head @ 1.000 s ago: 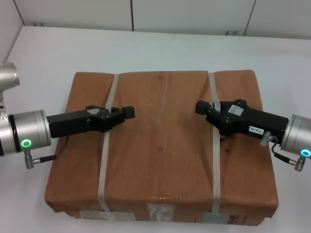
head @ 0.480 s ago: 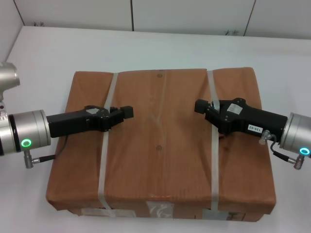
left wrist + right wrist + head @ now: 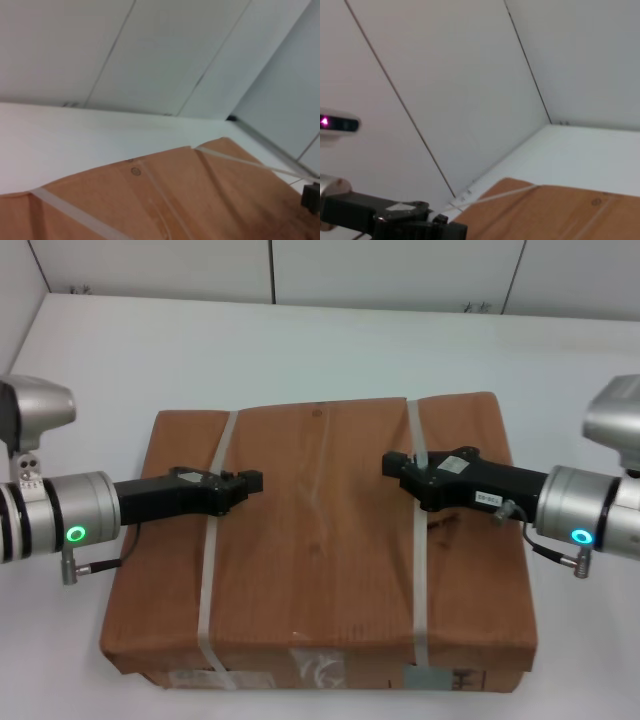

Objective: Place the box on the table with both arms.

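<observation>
The box (image 3: 320, 540), low centre on the table (image 3: 330, 350), hangs by straps pinched by left gripper (image 3: 245, 481) and right gripper (image 3: 395, 464); lowering evenly should keep it level.

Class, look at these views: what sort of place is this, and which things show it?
Probably an indoor lab or test room for robots. A strapped cardboard box sits on a plain white table, bare panelled walls stand behind it, and two arms reach over the box from either side.
</observation>
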Controlling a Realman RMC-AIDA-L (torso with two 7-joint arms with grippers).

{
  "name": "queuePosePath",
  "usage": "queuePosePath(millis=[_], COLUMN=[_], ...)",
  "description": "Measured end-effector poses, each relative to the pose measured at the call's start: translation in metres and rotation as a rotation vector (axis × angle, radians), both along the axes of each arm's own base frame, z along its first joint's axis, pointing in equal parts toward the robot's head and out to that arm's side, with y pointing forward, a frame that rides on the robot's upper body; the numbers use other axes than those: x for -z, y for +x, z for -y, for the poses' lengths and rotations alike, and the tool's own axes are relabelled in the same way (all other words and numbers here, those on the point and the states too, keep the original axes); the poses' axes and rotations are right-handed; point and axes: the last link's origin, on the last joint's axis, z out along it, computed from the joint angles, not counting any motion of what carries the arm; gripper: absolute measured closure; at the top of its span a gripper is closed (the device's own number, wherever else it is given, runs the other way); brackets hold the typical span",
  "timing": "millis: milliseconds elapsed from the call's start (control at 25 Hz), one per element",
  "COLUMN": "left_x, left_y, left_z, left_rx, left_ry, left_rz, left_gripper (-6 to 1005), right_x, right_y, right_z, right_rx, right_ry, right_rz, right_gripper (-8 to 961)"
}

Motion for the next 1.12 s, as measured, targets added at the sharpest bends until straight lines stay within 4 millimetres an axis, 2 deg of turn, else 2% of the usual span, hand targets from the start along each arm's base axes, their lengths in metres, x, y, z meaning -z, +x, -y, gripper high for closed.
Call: queuePosePath(millis=[400, 880, 960, 1120], left_x=[0.024, 0.026, 0.026, 0.025], left_y=[-0.003, -0.01, -0.01, -0.01], left_z=[-0.01, -0.009, -0.009, -0.009], left_rx=[-0.039, -0.061, -0.06, -0.061], left_ry=[-0.003, 0.004, 0.008, 0.011], left_rz=[-0.144, -0.18, -0.18, -0.179], left_gripper=[953, 949, 911, 819], right_x=[0.02, 0.022, 0.022, 0.021], right_y=[0.001, 0.01, 0.012, 0.016], right_z=[-0.009, -0.01, -0.01, -0.01], right_rx=[0.077, 0.156, 0.163, 0.182], right_ry=[-0.033, -0.044, -0.041, -0.028], right_rz=[0.118, 0.155, 0.158, 0.162], right_gripper=[927, 915, 912, 771])
